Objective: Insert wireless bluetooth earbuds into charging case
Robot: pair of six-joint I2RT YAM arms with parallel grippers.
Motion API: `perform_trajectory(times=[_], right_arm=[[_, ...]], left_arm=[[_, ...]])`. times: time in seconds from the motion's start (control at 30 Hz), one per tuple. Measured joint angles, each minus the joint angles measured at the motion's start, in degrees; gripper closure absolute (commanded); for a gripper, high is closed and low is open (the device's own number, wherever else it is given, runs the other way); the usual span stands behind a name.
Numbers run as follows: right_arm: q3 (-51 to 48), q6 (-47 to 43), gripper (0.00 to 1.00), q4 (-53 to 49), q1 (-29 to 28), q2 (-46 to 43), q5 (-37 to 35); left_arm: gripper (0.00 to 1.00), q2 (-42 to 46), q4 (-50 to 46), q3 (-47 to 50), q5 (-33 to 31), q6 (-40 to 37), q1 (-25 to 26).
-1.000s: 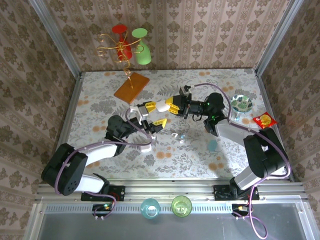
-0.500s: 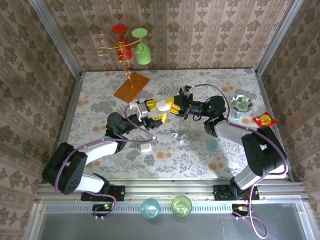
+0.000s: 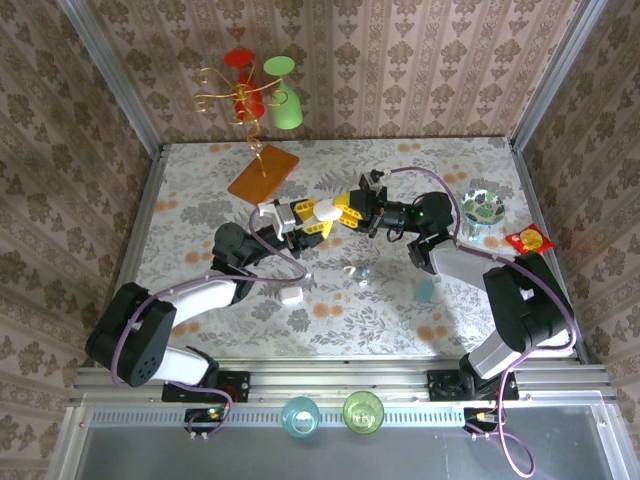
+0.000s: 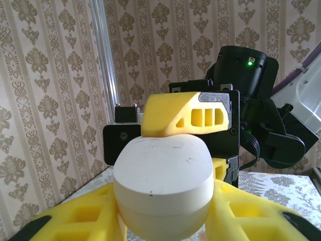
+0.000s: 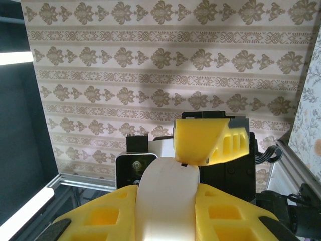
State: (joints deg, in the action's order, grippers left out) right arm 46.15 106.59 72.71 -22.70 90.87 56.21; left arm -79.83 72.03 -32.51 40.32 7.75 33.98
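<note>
Charging case (image 3: 325,210) clamped by both left hand (image 4: 163,223) and right hand (image 5: 165,213), seam hidden, earbuds (image 3: 351,270) tiny, blurred

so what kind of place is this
Probably a staged robot test cell, not a real room: wallpapered walls set in aluminium framing, the left arm and right arm bolted to a rail, and props like a wire stand holding plastic cups.

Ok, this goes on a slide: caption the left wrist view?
Close-up: white charging case held jointly by left gripper and facing right gripper.
</note>
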Motion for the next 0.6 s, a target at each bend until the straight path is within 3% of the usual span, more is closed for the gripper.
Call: perform_trajectory(times=[0.13, 0.4, 0.5, 0.6], right_arm=[[0.0, 0.02, 0.78, 0.35, 0.07, 0.02, 0.0], [0.0, -1.2, 0.33, -1.01, 0.28, 0.39, -0.81], [0.0, -5.16, 0.22, -5.42, 0.94, -0.31, -1.29], [0.02, -14.91, 0.14, -17.7, 1.97, -4.15, -1.79]], left_arm=[[0.71, -0.07, 0.04, -0.13, 0.04, 0.0, 0.0], [0.71, -0.83, 0.04, -0.2, 1.99, 0.02, 0.37], [0.71, -1.01, -0.13, -0.13, 2.73, 0.02, 0.13], [0.7, -0.74, -1.86, 0.15, 2.99, 0.04, -0.33]])
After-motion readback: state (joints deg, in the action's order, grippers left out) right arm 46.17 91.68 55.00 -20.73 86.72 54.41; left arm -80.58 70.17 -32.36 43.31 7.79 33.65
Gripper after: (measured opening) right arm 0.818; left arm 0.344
